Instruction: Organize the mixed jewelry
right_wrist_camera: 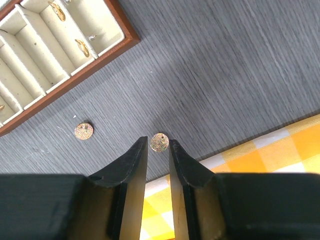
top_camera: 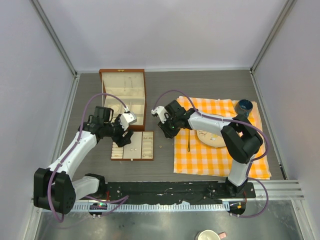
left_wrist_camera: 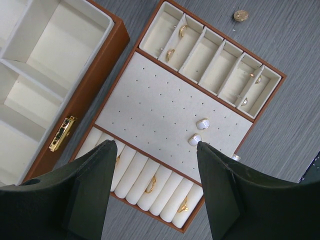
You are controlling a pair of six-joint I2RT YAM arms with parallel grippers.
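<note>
Flat on the grey table (right_wrist_camera: 240, 75) at 12 o'clock off the right gripper (right_wrist_camera: 158, 145), framed by tips narrowly apart, not visibly clamped: gold disc (right_wrist_camera: 159, 142), second disc (right_wrist_camera: 83, 131) toward 9 o'clock.

Wide-spread left end effector (left_wrist_camera: 155, 146), narrowly parted right end effector (right_wrist_camera: 158, 143)
</note>
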